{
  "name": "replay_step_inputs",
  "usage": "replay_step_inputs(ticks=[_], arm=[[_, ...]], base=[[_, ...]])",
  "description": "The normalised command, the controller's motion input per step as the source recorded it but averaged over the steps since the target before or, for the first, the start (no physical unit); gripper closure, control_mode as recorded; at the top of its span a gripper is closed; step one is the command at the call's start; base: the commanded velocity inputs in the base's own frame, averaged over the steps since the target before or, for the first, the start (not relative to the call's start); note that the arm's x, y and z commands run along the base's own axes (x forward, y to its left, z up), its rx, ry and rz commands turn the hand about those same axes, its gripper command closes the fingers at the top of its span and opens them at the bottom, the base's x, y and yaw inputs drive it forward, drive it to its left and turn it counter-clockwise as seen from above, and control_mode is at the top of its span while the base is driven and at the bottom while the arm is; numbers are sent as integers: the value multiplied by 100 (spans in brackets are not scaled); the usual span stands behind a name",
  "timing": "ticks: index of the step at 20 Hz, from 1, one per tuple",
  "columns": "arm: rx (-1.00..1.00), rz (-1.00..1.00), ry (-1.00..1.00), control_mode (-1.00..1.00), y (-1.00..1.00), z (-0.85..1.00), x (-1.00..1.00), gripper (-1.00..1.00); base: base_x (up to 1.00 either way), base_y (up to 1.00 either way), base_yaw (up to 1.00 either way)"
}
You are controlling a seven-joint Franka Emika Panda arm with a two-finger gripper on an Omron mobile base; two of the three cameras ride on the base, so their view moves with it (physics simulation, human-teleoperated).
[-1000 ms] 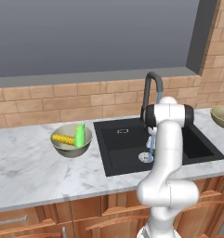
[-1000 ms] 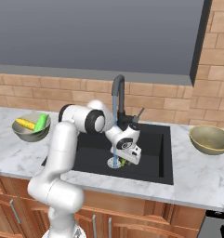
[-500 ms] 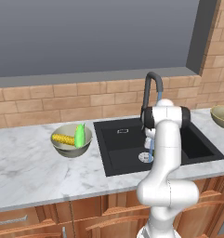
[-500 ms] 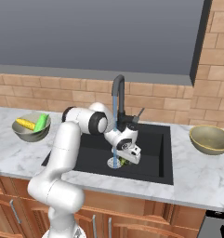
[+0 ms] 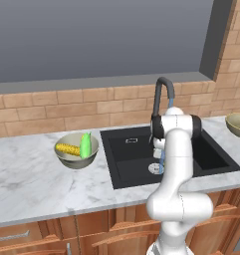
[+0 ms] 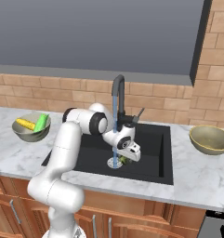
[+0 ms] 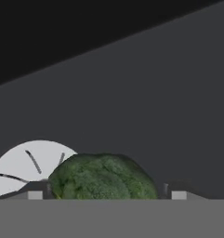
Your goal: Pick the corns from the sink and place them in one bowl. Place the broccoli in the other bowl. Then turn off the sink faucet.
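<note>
A: What has changed in the last second?

B: The hand has turned and shifted a little in the sink (image 6: pixel 164 153). In the hand view the broccoli (image 7: pixel 102 178) sits right between the two fingertips (image 7: pixel 35 195), one on each side of it, next to the round silver drain (image 7: pixel 27 162). The jaws are apart with the lump between them; I cannot tell whether they have begun to press on it.

A: And what does that mean for the task?

B: Going left to right: the pale bowl (image 5: pixel 76 151) on the counter already holds the yellow cob (image 5: pixel 67 148) and the bright green piece (image 5: pixel 85 144), so I judge the corn step done. The broccoli lies on the sink floor beside the drain, under the hand (image 6: pixel 124 160). The olive-tan bowl (image 6: pixel 211 139) on the far right holds nothing, and a blue stream runs from the faucet (image 6: pixel 118 95), so it is not yet turned off.

A: How does the arm stand?

B: It rises from the base, folds at the elbow above the counter edge, and reaches down into the basin. The gripper (image 6: pixel 128 158) points at the sink floor, low over the broccoli, just beside the water stream.
</note>
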Motion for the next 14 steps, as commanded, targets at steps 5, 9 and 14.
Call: replay_step_inputs(ticks=[5, 9, 14], arm=[[-5, -4, -2, -100, -8, -20, 0, 100], [0, -4, -5, -100, -19, -9, 0, 100], [2, -4, -9, -100, -37, 0, 0, 100]], base=[[0, 0, 0], [0, 0, 0], [0, 0, 0]])
